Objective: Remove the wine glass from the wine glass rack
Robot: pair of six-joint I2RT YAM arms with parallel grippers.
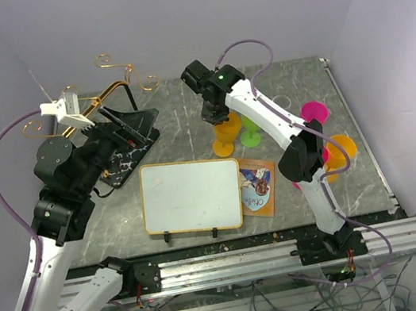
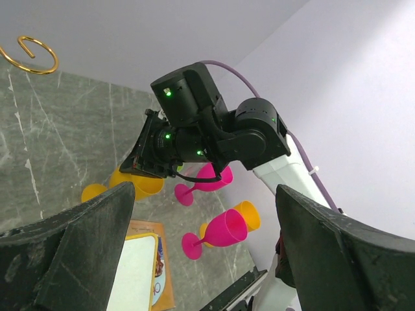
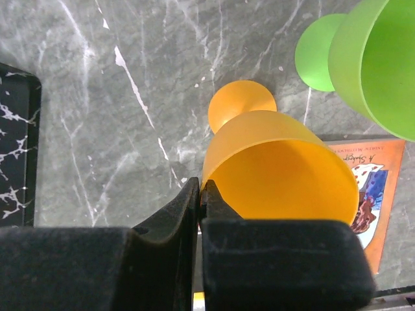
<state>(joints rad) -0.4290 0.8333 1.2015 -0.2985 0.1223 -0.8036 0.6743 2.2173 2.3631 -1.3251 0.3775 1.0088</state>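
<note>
Right gripper [image 3: 200, 194] jaws pinching rim of orange wine glass [image 3: 279, 162], foot on desk [image 3: 97, 97], clear of wine glass rack [image 1: 137, 140] (arms bare); left gripper [image 2: 204, 191] jaws spread; removal seemingly done, release left.

The wine glass rack [image 1: 139, 127] stands rear left — whiteboard [image 1: 191, 195] before it, wine glass [image 1: 228, 129] to its right.

The left arm [image 1: 32, 275] rises from its base and bends forward at the far left, and the left gripper [image 2: 206, 214] has its fingers [image 2: 91, 246] spread wide with nothing between them. The right arm [image 1: 265, 113] stretches forward and inward, wrist tipped down, and the right gripper [image 3: 201, 201] pinches the rim of the orange glass [image 3: 279, 168].
</note>
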